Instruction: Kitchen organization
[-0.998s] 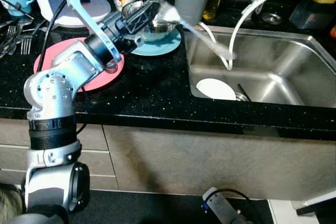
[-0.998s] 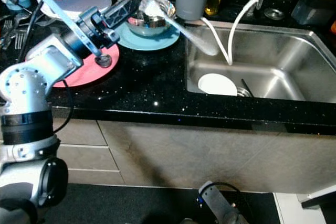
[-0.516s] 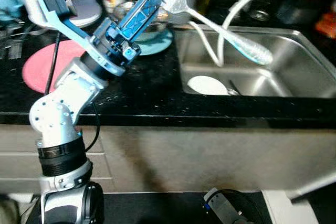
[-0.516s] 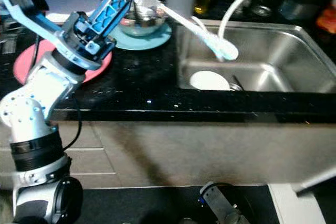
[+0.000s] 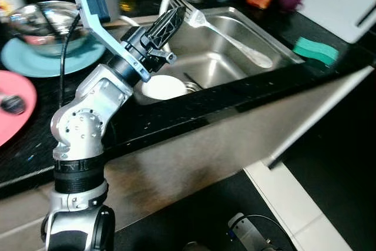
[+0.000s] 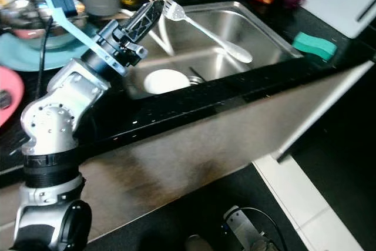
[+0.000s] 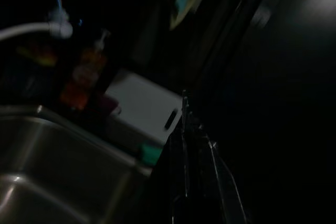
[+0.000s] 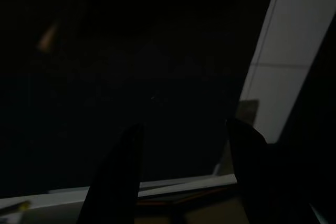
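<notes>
Right wrist view is dark: I make out the right gripper (image 8: 181, 171) with its two fingers apart, nothing between them, pale floor beyond. In the head views, my left arm reaches up from beside the counter (image 5: 194, 107), and the left gripper (image 5: 176, 16) has its fingers clamped together on a fork (image 5: 226, 33) by its tines. The fork is held in the air above the sink (image 5: 232, 57), handle slanting out over the basin. A white plate (image 5: 164, 87) lies in the sink bottom. A green sponge (image 5: 316, 50) sits on the counter to the right. Farther left, a steel bowl (image 5: 41, 24) rests on a blue plate (image 5: 35, 63).
</notes>
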